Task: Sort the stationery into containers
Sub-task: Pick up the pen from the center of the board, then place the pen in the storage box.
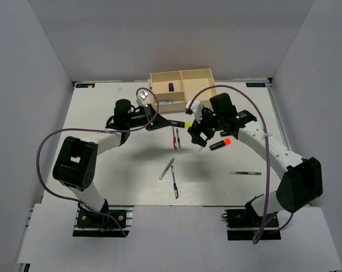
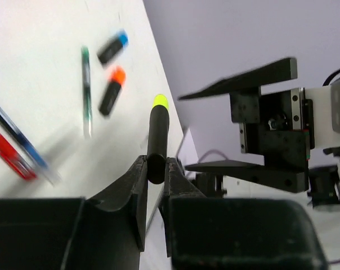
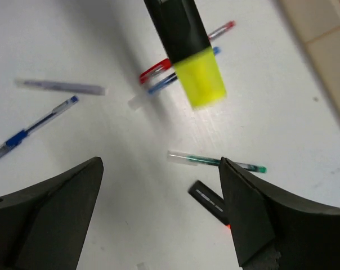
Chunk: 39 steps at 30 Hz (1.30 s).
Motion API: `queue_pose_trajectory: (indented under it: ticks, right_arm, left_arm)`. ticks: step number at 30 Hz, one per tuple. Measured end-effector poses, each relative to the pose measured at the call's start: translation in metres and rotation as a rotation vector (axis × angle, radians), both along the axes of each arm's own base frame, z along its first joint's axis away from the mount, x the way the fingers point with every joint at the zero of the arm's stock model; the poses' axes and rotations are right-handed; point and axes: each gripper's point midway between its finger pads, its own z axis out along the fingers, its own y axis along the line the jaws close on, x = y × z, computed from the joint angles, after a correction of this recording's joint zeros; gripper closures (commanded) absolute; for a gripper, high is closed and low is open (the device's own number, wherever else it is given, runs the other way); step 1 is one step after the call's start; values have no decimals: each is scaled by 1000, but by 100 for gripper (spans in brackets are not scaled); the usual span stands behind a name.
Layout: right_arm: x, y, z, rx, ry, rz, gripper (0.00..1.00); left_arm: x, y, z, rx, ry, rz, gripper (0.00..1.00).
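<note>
Top external: fixed high above near edge of table, tilted down, far enough back to take in whole surface and tray at far edge.

Left wrist: close behind left arm's fingers, facing along yellow-ended highlighter toward right gripper.

Right wrist: close, looking down past right arm's fingers.

Shared by both wrist views: that highlighter, green pen, tabletop beneath.

A white desk lies inside a plain grey booth. A back wall, a left wall and a right wall rise from its edges. A small dark label sits at each far corner of the desk.
</note>
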Motion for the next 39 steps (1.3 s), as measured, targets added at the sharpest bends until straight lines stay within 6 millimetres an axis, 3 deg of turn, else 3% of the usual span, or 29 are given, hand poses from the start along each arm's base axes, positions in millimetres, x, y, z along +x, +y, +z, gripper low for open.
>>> queue_pose_trajectory:
  ticks: [3,8,11,15,22,29,31,35,39]
  right_arm:
    - [25,-12,26,63,-14,-122,11]
    - [59,-33,69,171,-48,-263,11]
    - [66,-43,71,190,-37,-303,11]
    - [69,-57,59,184,-1,-344,11]
    - [65,-73,39,164,62,-383,11]
    - [64,-80,36,174,77,-395,11]
    - [62,-81,33,173,91,-396,11]
    - [62,-84,32,174,99,-400,11]
    - [63,-87,32,171,100,-412,11]
  left_arm:
    - [48,17,20,-11,-59,83,100]
    - [164,43,64,-11,-245,237,100]
    - [216,56,72,29,-347,320,100]
    - [260,59,59,105,-429,383,100]
    - [294,36,1,211,-472,383,100]
    - [304,24,-53,320,-464,378,99]
    - [305,23,-59,351,-465,382,89]
    - [312,21,-56,406,-510,403,55]
    - [318,21,-49,457,-558,424,40]
